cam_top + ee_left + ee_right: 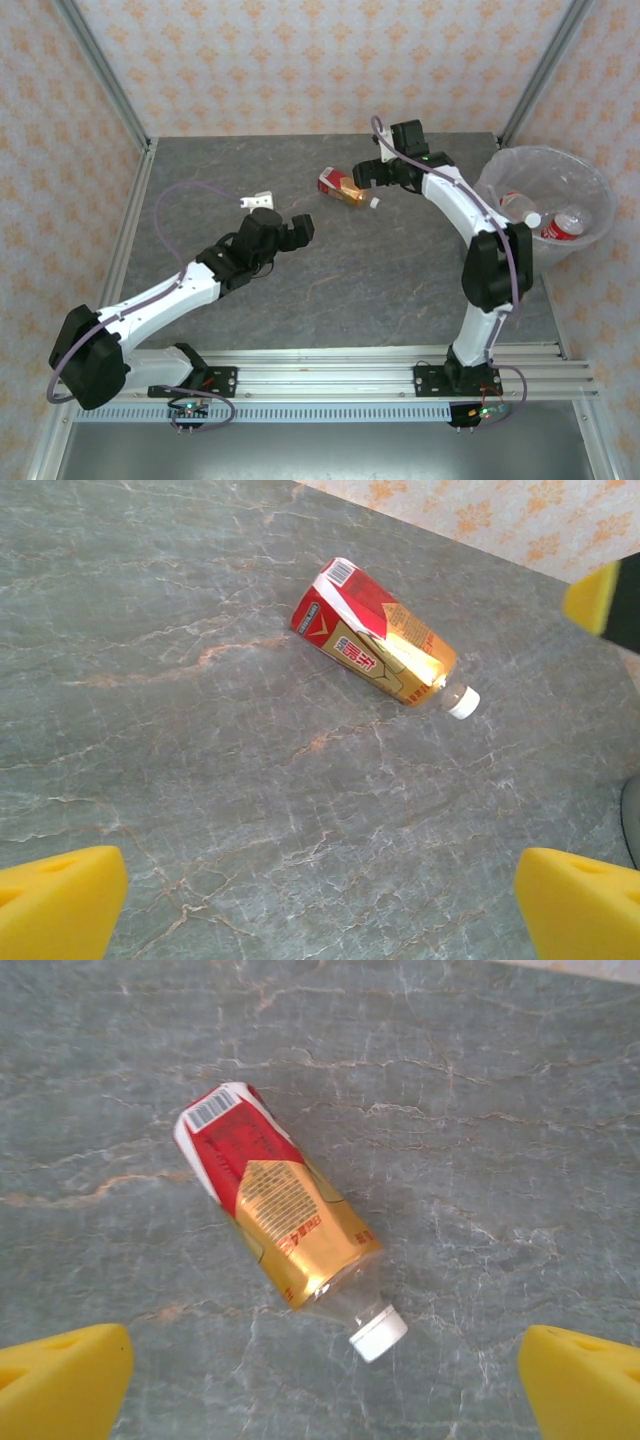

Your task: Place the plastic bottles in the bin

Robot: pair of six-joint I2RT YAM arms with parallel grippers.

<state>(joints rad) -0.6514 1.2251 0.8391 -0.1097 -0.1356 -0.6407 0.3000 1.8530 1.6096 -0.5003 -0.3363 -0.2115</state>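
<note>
From above, the black arm bases point(192, 375) sit nearest. Left of the red-and-gold labelled clear plastic bottle point(343, 187) lying on the grey stone-look counter point(330, 290), the left pincer point(303, 228) waits wide open. The right pincer point(366, 178) hovers just beside the bottle's cap end, likely lining up a grasp. Well right of the bottle stands the round pale bin point(547, 150), holding two bottles point(563, 226). Left wrist: the bottle lies ahead, untouched. Right wrist: the bottle lies between widely spread yellow pads point(60, 1375).

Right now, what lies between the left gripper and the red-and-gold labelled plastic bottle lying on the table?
Nothing: only bare grey marbled tabletop lies between the left gripper and the red-and-gold labelled plastic bottle, as the left wrist view shows.
</note>
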